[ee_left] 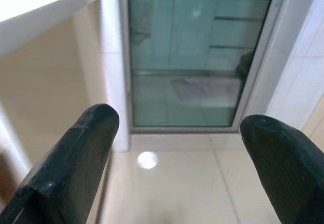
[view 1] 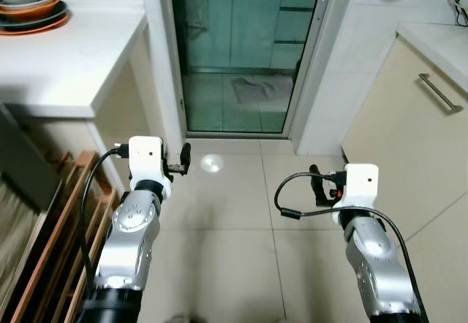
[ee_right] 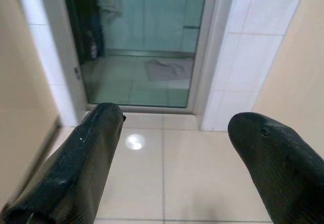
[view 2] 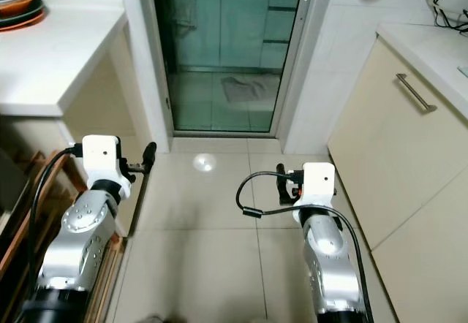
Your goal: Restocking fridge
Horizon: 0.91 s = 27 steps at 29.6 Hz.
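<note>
My left gripper (view 1: 184, 159) is held out in front of me above the beige tiled floor (view 1: 234, 221), open, with nothing between its fingers. In the left wrist view the left gripper (ee_left: 179, 125) points toward a glass door (ee_left: 192, 57). On the other side, my right gripper (view 1: 316, 184) hovers over the tiles at about the same height. It is open and empty too, and in the right wrist view the right gripper (ee_right: 174, 120) faces the same glass door (ee_right: 147, 41).
A metal-framed glass door (view 1: 241, 52) stands straight ahead. A white counter (view 1: 66, 60) with stacked bowls (view 1: 29, 5) is on my left, above a wooden rack (view 1: 66, 242). A cream cabinet (view 1: 409, 140) with a bar handle (view 1: 439, 92) lines the right.
</note>
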Tool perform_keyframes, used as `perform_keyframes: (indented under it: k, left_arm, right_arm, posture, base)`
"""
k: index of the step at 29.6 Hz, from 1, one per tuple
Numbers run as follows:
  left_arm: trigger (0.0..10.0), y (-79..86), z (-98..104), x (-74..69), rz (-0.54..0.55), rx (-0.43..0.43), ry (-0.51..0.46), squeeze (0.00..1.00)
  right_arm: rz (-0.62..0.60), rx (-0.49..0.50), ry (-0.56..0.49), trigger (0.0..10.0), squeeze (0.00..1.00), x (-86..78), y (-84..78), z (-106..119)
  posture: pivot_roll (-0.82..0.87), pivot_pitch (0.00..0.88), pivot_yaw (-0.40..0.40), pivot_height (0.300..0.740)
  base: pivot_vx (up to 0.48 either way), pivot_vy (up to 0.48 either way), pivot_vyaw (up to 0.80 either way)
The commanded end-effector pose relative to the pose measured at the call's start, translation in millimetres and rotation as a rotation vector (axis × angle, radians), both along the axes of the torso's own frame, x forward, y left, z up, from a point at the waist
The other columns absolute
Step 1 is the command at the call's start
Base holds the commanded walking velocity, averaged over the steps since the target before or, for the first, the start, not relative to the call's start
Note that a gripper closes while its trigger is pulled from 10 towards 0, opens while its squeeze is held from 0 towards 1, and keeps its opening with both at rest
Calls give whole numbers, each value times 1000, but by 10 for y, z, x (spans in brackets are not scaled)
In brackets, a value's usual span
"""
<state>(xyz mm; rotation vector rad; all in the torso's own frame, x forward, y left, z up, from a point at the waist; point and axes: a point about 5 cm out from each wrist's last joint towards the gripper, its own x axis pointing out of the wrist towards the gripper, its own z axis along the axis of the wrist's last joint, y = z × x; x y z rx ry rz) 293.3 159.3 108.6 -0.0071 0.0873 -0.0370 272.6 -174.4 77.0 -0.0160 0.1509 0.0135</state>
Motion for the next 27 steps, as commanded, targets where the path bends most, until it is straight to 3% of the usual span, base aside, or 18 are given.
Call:
perform_keyframes:
  k: [1,27]
  left_arm:
    - [10000,-20,4,-13,3,-4,0,0]
    - [10000,-40,52,-8,-15,29,-33,0]
  right_arm:
    - [-6,10,-3,10000,0,6,-27,22]
    - [20,18,-5,10000,0,119,26,21]
  posture:
    - [-128,0,18,740]
    - [-92,0,6,740]
  base:
    - [-289,0,0]
    - [-279,0,0]
